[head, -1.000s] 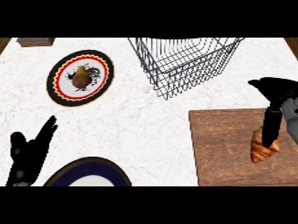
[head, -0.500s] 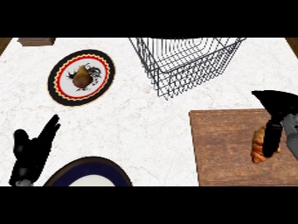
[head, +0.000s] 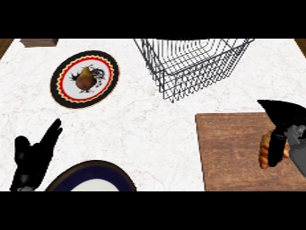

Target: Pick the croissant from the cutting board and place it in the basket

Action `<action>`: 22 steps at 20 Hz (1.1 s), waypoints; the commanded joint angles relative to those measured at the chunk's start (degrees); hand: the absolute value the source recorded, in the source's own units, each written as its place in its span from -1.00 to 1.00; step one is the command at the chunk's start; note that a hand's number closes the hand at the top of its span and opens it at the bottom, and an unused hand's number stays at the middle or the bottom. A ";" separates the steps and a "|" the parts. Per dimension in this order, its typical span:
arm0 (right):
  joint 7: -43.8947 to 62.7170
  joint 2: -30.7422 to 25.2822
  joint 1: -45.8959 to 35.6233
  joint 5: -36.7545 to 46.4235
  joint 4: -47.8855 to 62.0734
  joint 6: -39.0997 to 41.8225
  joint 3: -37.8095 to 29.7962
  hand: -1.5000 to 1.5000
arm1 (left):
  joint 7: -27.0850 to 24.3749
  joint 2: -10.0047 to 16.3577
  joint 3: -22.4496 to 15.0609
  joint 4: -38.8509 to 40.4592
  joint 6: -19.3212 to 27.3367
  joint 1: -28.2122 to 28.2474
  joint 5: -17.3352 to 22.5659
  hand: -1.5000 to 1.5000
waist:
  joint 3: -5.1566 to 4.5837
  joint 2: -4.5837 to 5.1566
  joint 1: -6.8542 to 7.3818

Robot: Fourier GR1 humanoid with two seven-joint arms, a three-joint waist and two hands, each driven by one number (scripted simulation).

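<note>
I see a white marble counter (head: 148,119) with a wire basket (head: 198,67) at its far side, well apart from the wooden cutting board (head: 231,148) at near right. My right hand (head: 289,117) is curled over the far end of the croissant (head: 269,152), which lies on the board's right part. My left hand (head: 32,157) rests open at lower left. Compared with 1 second ago, the right hand has come nearer, closing over the croissant.
</note>
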 commanded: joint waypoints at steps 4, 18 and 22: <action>3.29 1.52 0.67 2.20 4.44 2.61 0.53 -1.00 | 4.75 0.77 0.06 0.05 -2.37 3.52 1.51 0.00 | -0.87 0.62 0.62; -4.13 4.66 3.84 9.90 9.49 -2.39 0.39 -1.00 | 4.93 -4.31 -1.37 0.96 0.24 1.34 -2.11 0.00 | -0.85 0.71 0.32; -3.44 4.00 3.80 9.40 7.63 -0.13 -1.58 1.00 | 3.26 -2.70 1.18 4.50 -2.24 1.64 -0.98 0.00 | -0.90 0.69 0.16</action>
